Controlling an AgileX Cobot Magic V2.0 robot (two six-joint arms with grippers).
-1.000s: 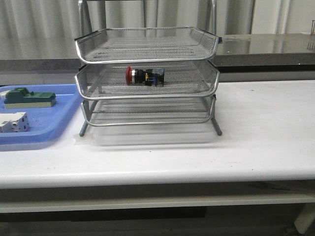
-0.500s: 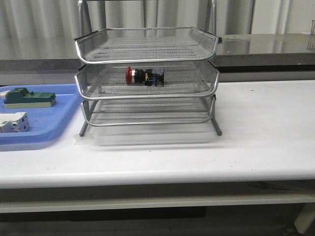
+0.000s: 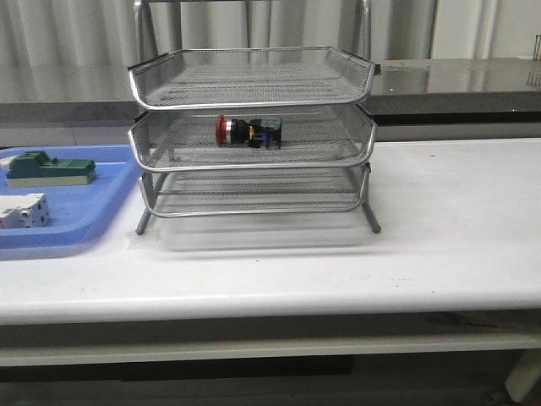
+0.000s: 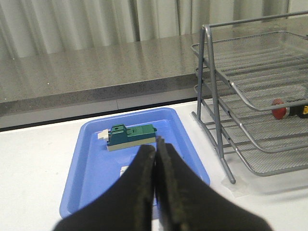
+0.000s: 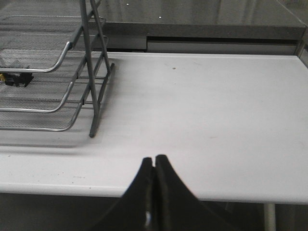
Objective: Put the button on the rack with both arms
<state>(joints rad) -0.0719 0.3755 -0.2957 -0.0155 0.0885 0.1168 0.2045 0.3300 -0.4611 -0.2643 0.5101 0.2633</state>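
The button (image 3: 248, 131) lies on its side in the middle tier of the silver wire rack (image 3: 254, 161), red head to the left. Its red head also shows in the left wrist view (image 4: 280, 109), and its dark rear end in the right wrist view (image 5: 17, 78). My left gripper (image 4: 156, 144) is shut and empty, above the near end of the blue tray (image 4: 91, 183), well apart from the rack (image 4: 250, 96). My right gripper (image 5: 154, 160) is shut and empty, above the table's front edge, to the right of the rack (image 5: 72, 72). Neither arm shows in the front view.
A blue plastic tray (image 3: 93, 211) lies left of the rack and holds a green block (image 3: 49, 167) and a white breaker (image 3: 24, 211). The green block also shows in the left wrist view (image 4: 131, 136). A grey counter (image 3: 473, 76) runs behind the table.
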